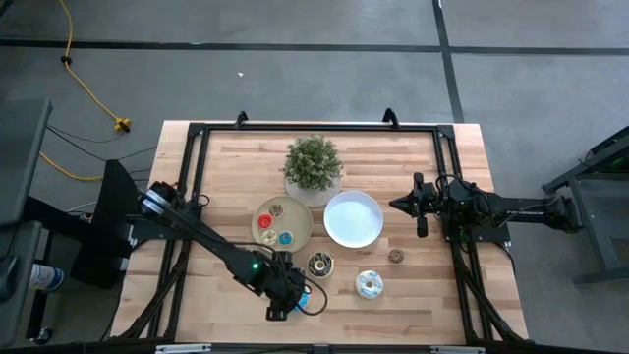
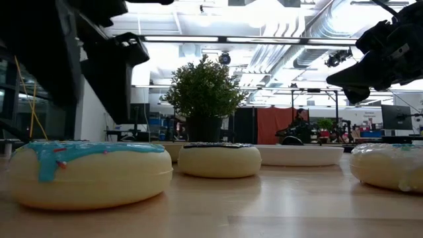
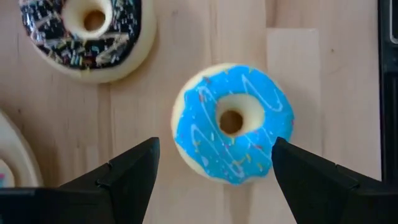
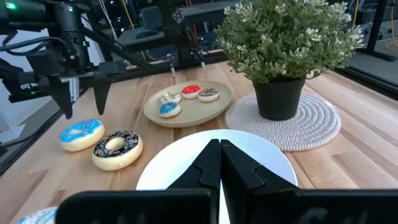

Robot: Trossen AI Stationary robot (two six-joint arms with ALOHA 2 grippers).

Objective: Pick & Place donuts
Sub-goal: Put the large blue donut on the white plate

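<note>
While bare wood lies open around it near the table's front edge (image 1: 324,339), we see the blue donut (image 3: 231,122) lying flat between our left gripper's (image 3: 214,165) spread fingers, untouched. Our right gripper (image 4: 219,163), pressed together, waits to the right of the white plate (image 4: 261,152). The chocolate donut (image 3: 87,34) is partly cut off.
</note>
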